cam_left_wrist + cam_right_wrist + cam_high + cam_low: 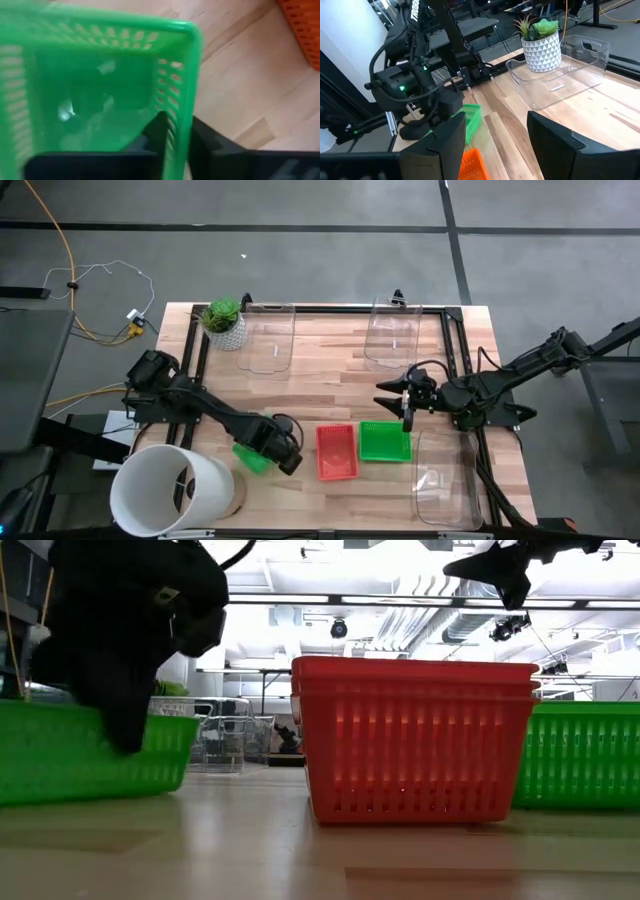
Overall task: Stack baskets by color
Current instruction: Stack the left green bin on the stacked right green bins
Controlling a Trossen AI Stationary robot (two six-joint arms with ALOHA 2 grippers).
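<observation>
Your left arm reaches from its base at the table's left edge diagonally toward the near middle, wrist bent down, and its left gripper (272, 448) is closed on the wall of a green basket (252, 457). In the left wrist view one dark finger (159, 131) sits inside the mesh wall and the other outside it, pinching the side of that basket (100, 90). That basket lies near the front edge, just right of the big white bucket (170, 490) and left of the red baskets (337, 451).

The red baskets stand near the front middle; the low view shows more than one rim nested together (415, 740). Just beside them on the right, close but apart in the high view, sits a second green basket (385, 441).

Your right arm stretches in from the right edge, nearly level, forearm pointing left. Its right gripper (407, 402) hangs above the table just beyond the second green basket, fingers spread apart and holding nothing; the right wrist view shows the gap between them (495, 145).

Clear bins stand at the far middle (268, 338), far right (392, 335) and near right (447, 480), with a potted plant (224, 321) at the far left.
</observation>
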